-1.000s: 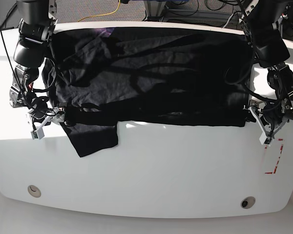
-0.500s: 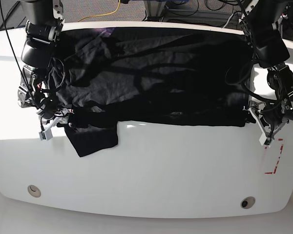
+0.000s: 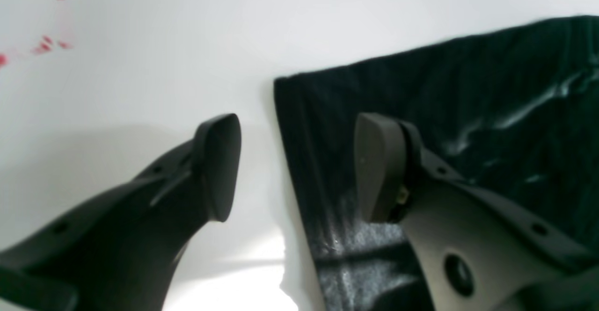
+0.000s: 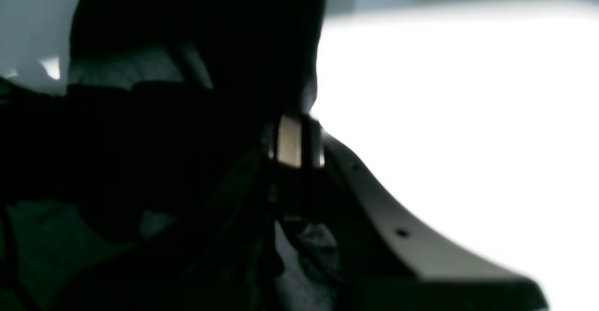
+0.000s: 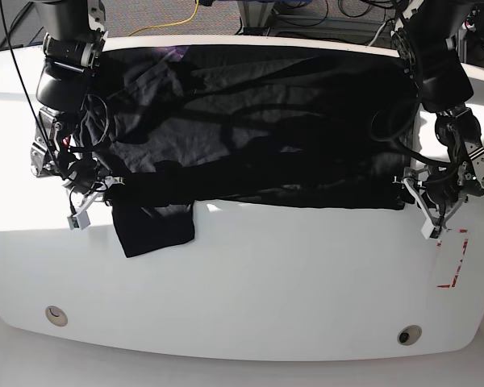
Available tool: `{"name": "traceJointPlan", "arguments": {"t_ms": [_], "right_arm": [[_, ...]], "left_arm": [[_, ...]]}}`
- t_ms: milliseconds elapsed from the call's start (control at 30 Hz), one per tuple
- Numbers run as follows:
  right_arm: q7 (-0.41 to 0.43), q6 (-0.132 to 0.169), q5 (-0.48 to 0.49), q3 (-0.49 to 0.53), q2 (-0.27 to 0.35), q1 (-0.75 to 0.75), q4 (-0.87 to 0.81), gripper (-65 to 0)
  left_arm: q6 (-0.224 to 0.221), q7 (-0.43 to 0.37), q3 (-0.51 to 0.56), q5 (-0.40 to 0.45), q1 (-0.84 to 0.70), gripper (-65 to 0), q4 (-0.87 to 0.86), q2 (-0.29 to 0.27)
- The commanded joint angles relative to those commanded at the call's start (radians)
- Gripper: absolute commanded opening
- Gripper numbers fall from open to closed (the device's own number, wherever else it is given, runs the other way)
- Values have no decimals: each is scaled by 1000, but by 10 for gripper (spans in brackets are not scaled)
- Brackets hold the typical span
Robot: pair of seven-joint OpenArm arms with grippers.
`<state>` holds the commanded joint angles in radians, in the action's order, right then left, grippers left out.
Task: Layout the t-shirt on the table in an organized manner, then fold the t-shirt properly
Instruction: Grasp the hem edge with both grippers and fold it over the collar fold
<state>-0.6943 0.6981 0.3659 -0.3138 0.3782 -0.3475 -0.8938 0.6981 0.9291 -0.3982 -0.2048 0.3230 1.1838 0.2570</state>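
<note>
Matt black cloth t-shirt; glossy white table.

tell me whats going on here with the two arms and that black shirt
A two-armed robot is working on a black t-shirt spread across the far half of a white table. The left gripper is open, straddling the shirt's corner edge, one finger on bare table, the other over the fabric. The right gripper is at the opposite edge by the sleeve; its wrist view is too dark to tell whether it has closed on fabric. No fold is made yet.
</note>
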Motion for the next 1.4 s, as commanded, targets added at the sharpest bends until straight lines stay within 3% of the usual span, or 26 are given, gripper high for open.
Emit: {"name": "traceJointPlan", "arguments": {"t_ms": [367, 700, 800, 967, 1267, 1400], "right_arm": [[0, 0, 0, 0, 2, 0, 0, -650], [0, 0, 0, 0, -5, 0, 0, -650], [0, 0, 0, 0, -5, 0, 0, -650], [0, 0, 5, 0, -5, 0, 0, -650], [-3, 0, 9, -2, -5, 0, -46, -650], [-57, 0, 11, -8, -3, 15, -123, -650]], "left_arm": [[0, -115, 2, 3, 8, -288, -157, 0], [0, -121, 11, 2, 18, -297, -236, 0], [0, -121, 43, 0, 18, -381, -235, 0], [0, -120, 66, 0, 18, -633, -235, 0], [0, -115, 64, -2, 17, -650, -192, 0], [0, -86, 60, -6, 12, -650, -130, -2]]}}
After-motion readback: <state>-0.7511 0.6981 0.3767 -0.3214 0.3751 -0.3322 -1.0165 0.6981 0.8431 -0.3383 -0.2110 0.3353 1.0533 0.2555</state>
